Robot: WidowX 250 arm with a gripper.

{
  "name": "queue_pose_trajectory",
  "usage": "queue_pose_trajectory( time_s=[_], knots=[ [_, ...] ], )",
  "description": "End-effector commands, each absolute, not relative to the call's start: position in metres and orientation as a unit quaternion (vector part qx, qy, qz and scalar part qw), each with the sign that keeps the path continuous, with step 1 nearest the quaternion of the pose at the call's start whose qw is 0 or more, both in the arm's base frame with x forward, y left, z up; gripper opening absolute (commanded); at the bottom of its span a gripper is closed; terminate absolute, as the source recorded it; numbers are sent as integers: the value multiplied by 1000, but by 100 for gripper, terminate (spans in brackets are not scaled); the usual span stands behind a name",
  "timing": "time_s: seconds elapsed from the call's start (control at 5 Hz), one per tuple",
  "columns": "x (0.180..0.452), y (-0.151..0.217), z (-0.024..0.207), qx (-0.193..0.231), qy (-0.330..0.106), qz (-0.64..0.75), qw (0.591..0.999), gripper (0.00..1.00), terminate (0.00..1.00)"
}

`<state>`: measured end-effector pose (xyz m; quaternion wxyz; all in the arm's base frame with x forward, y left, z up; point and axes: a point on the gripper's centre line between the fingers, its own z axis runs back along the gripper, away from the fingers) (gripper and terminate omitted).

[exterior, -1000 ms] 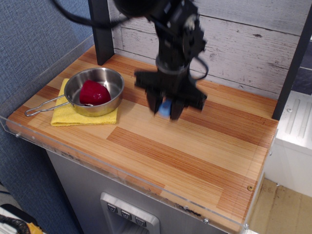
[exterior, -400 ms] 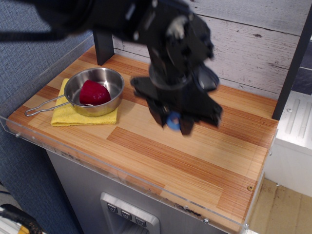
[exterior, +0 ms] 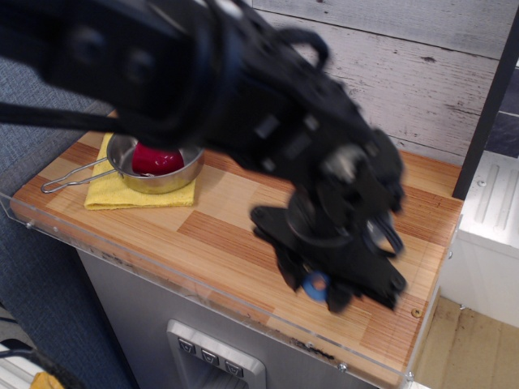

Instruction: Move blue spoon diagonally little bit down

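Observation:
My black gripper (exterior: 315,285) hangs low over the front right part of the wooden table (exterior: 235,219), near its front edge. Its jaws are shut on the blue spoon (exterior: 315,284), of which only a small blue round part shows between the fingers. The rest of the spoon is hidden by the gripper. The big black arm (exterior: 211,89) reaches in from the upper left and covers much of the table's middle and back.
A steel pan (exterior: 162,170) with a long wire handle holds a red object (exterior: 154,160) and sits on a yellow cloth (exterior: 138,193) at the left. A clear plastic rim (exterior: 162,271) runs along the table's front edge. A dark post (exterior: 486,105) stands at the right.
The gripper with the blue spoon has moved from the table's middle down and to the right, toward the front edge. The arm now covers more of the view.

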<state>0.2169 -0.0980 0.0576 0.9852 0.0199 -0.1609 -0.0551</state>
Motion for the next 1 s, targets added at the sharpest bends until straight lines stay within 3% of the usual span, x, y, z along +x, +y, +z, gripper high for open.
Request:
queue_pose_trajectory(
  time_s=[0.0,0.4,0.8],
  knots=[
    [227,-113,46,29,-144,-56,988,0,0],
    [241,-85,40,27,-142,11,989,0,0],
    [248,-59,15,-11,-85,65,994,0,0]
  ],
)
